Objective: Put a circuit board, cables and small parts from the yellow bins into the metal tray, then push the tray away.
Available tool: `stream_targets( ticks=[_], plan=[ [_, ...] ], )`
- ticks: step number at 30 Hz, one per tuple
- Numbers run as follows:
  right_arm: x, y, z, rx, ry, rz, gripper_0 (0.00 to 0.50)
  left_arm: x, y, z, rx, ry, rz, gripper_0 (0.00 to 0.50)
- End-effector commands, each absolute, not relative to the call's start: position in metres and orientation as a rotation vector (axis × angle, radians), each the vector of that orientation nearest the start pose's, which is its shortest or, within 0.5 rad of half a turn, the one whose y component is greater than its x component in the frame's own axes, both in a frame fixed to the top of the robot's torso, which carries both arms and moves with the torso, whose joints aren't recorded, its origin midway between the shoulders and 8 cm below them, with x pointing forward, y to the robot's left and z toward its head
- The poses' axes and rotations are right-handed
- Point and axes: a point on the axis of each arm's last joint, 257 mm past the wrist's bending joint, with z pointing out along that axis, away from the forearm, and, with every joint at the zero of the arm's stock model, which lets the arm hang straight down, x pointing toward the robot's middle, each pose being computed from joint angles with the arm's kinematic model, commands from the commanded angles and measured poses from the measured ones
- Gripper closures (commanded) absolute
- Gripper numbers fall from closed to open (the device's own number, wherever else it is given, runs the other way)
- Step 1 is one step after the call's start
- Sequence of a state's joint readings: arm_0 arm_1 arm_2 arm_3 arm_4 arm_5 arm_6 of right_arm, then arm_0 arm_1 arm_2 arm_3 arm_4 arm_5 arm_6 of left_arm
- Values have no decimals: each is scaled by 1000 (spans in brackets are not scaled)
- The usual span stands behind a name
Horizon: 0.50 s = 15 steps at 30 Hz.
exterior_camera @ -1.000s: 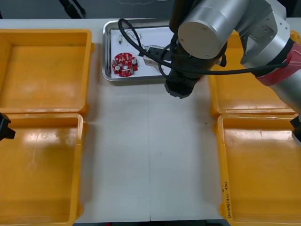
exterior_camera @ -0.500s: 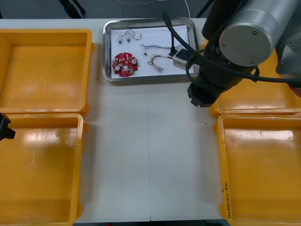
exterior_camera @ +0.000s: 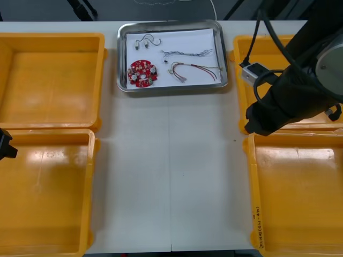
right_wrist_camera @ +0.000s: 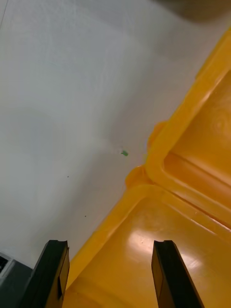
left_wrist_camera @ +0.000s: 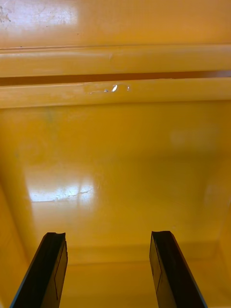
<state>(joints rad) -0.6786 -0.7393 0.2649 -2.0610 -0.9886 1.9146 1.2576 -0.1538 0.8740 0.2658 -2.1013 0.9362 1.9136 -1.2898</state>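
Jaws spread above yellow bins (right_wrist_camera: 192,240); front view shows the metal tray (exterior_camera: 171,88).

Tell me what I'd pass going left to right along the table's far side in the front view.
Far left yellow bin, metal tray left rim, red circuit board, red and yellow cable, far right yellow bin. The right gripper hangs open by that bin's near rim; the left gripper waits open over the near left bin.

red circuit board (exterior_camera: 142,73), cables (exterior_camera: 193,68) in metal tray (exterior_camera: 170,88)
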Motion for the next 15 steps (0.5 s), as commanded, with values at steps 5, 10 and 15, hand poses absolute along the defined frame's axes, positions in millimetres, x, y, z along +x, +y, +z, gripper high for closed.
stream_targets(
  ticks=[5, 10, 15],
  plan=[
    [402, -232, -147, -561, 2694, 86, 0, 355, 406, -166, 144, 2776, 134, 0],
    [397, -249, -153, -480, 2689, 58, 0, 355, 406, -166, 144, 2776, 134, 0],
    [387, -266, -162, -401, 2695, 32, 0, 355, 406, -166, 144, 2776, 134, 0]
  ],
)
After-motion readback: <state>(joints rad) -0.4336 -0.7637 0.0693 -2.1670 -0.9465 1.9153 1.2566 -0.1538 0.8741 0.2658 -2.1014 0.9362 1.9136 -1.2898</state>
